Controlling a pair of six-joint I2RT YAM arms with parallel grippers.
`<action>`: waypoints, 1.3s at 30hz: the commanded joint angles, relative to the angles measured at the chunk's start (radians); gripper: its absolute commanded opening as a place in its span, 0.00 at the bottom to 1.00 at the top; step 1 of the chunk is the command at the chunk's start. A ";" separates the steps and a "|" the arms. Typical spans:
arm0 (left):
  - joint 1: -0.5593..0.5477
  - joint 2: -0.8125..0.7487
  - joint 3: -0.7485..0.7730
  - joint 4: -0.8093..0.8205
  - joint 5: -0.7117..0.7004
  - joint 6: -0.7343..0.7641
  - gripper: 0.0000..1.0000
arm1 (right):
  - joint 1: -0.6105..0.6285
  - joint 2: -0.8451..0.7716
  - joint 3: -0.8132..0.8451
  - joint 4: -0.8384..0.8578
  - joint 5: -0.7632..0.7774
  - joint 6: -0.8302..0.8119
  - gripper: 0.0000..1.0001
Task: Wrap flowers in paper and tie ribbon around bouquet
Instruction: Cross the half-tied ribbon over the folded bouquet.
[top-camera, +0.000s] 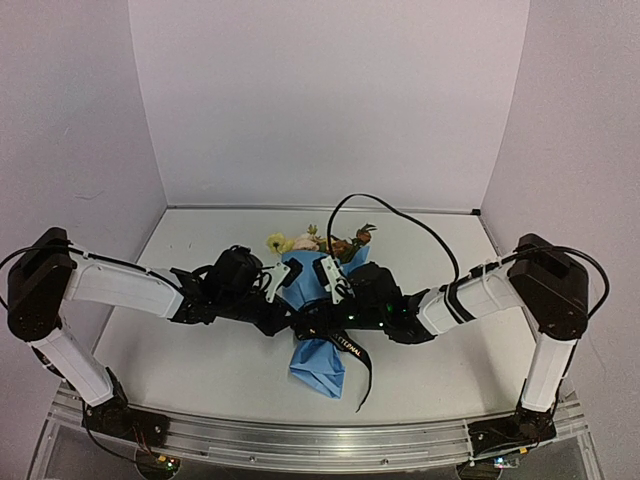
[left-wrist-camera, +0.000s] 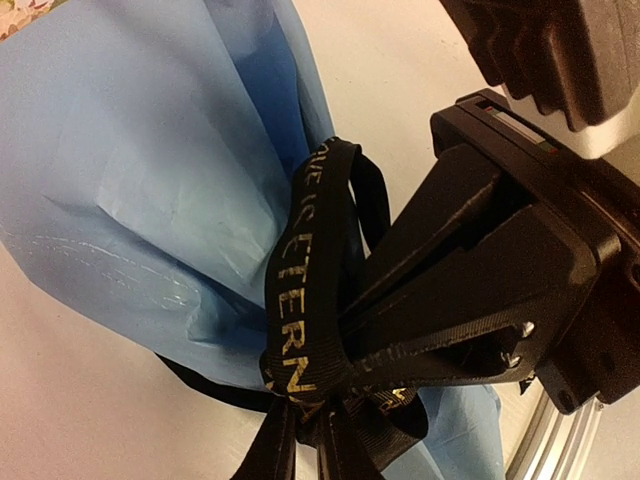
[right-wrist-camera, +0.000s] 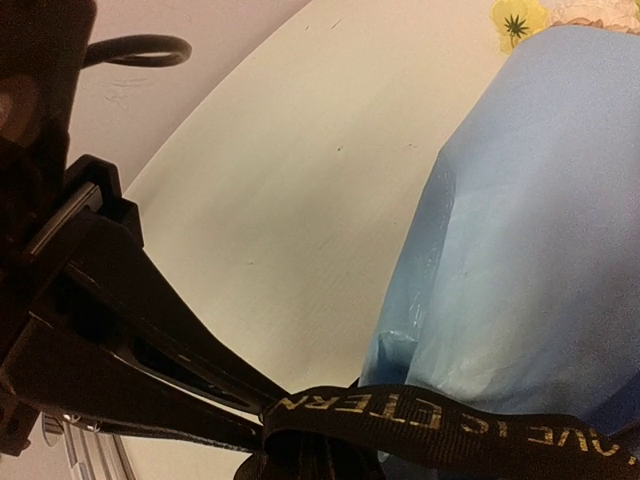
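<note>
The bouquet (top-camera: 318, 365) lies mid-table, a light-blue paper (left-wrist-camera: 130, 180) cone with its narrow end toward me. The flowers (top-camera: 305, 241), yellow, cream and orange-brown, show at its far wide end; one yellow bloom (right-wrist-camera: 518, 18) appears in the right wrist view. The black ribbon (top-camera: 350, 347) with gold lettering loops around the cone's waist (left-wrist-camera: 295, 300) (right-wrist-camera: 470, 432), and one tail trails to the front right. My left gripper (top-camera: 293, 322) (left-wrist-camera: 305, 425) pinches the ribbon at the knot. My right gripper (top-camera: 330, 322) (right-wrist-camera: 315, 455) meets it tip to tip, shut on a ribbon strand.
A black cable (top-camera: 400, 215) arches over the table behind the right arm. An aluminium rail (top-camera: 320, 440) runs along the front edge, also seen at lower right in the left wrist view (left-wrist-camera: 540, 450). White walls enclose the back and sides.
</note>
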 joint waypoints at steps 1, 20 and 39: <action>-0.009 -0.044 0.032 0.051 0.024 0.016 0.06 | -0.003 0.023 0.047 0.030 -0.017 0.003 0.00; -0.011 -0.094 -0.018 0.085 0.090 0.037 0.04 | -0.010 0.044 0.082 0.031 0.010 -0.061 0.00; -0.011 -0.053 -0.012 0.095 -0.052 0.005 0.38 | -0.061 0.095 0.103 0.033 -0.038 -0.023 0.00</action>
